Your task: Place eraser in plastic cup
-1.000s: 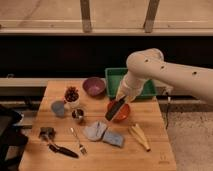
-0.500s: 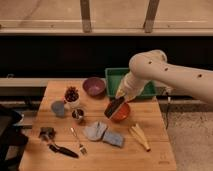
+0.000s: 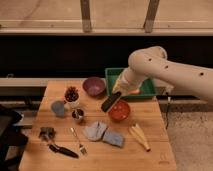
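Your white arm [image 3: 165, 70] reaches in from the right over the wooden table [image 3: 155, 125] and bends down in front of the green tray [image 3: 148, 90]. The gripper [image 3: 120, 94] hangs at its end, between the tray and the red bowl [image 3: 120, 112]. It is closed around the upper end of the eraser [image 3: 110, 103]. The dark block slants down and to the left from the gripper and looks clear of the tabletop, with its lower end near the bowl's left rim.

So the pickup looks done and the eraser is in your grasp. The carry and the drop are still to come. The plastic cup [image 3: 58, 108] stands upright near the left edge of the table, well apart from the eraser, and I can't tell whether anything is in it.

Your route crosses crowded ground. The purple bowl [image 3: 93, 86] sits behind the path. The white cup with dark red contents [image 3: 72, 95] stands just beside the plastic cup, on its far right. The metal cup [image 3: 77, 115] stands close on its near right. You'll want to stay high over these two cups and bring the block down end first, since it looks long against the cup's mouth.

The cloths [image 3: 102, 134], banana [image 3: 139, 136], fork [image 3: 77, 141] and black-handled utensil [image 3: 63, 150] lie nearer the front edge, off your line.
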`<state>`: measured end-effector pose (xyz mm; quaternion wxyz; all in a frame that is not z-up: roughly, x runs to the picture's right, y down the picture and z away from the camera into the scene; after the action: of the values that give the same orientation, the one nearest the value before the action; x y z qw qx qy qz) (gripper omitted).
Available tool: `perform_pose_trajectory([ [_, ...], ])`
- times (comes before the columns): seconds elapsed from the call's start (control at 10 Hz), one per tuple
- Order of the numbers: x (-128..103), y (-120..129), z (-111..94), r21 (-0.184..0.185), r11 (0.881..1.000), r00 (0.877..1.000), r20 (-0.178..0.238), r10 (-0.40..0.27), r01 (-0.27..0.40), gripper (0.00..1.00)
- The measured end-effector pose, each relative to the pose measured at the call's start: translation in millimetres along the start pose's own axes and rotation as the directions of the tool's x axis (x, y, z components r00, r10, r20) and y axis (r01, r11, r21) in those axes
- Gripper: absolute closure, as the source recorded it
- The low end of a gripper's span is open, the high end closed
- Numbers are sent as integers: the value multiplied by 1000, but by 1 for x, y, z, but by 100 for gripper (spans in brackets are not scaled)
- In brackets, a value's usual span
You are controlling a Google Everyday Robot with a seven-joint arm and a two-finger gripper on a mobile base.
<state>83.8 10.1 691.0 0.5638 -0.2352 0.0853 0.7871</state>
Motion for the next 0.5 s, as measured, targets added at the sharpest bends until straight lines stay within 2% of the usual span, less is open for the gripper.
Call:
perform_pose_trajectory([
  [0.5, -10, 68, 22, -56, 994, 996, 4, -93, 93, 100],
])
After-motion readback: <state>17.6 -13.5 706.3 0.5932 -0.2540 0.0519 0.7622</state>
